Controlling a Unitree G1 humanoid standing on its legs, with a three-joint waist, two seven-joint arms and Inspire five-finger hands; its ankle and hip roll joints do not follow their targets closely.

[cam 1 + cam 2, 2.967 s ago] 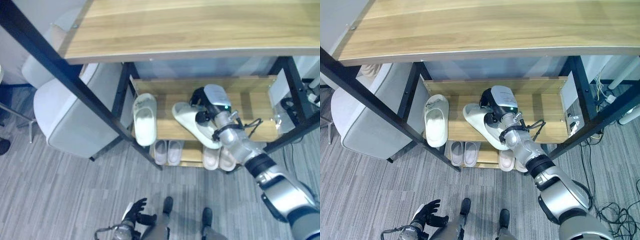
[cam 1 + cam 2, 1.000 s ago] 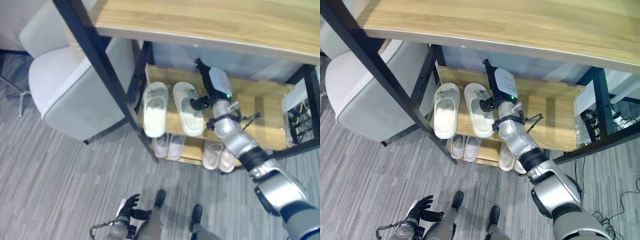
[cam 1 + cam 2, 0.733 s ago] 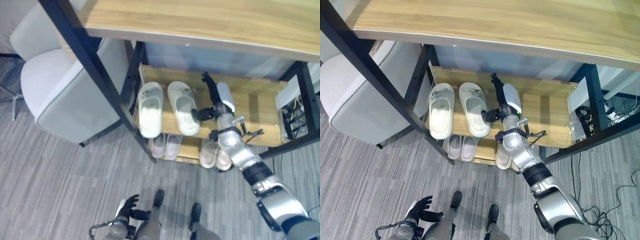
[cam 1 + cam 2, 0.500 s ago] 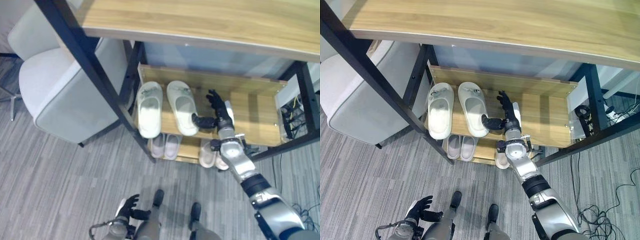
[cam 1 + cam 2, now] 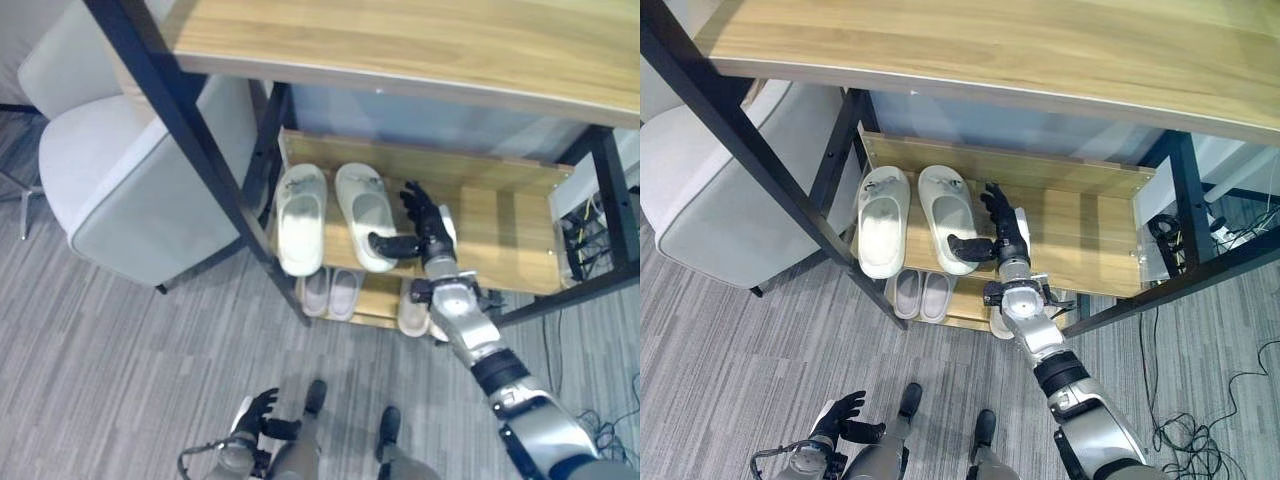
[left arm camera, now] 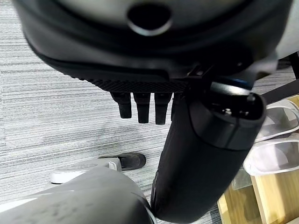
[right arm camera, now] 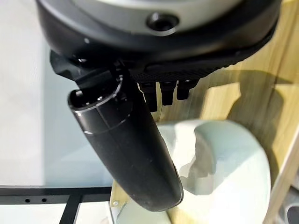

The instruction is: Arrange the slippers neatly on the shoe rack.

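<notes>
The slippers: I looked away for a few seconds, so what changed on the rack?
The right slipper was turned from slanted to straight beside the left slipper. The right hand let go and drew back, open. The left slipper and left hand stayed.

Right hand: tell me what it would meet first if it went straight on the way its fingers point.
Probably the back wall of the shoe rack. The open right hand hovers beside the nearer white slipper, fingers aimed deeper over bare shelf; depth is uncertain.
</notes>
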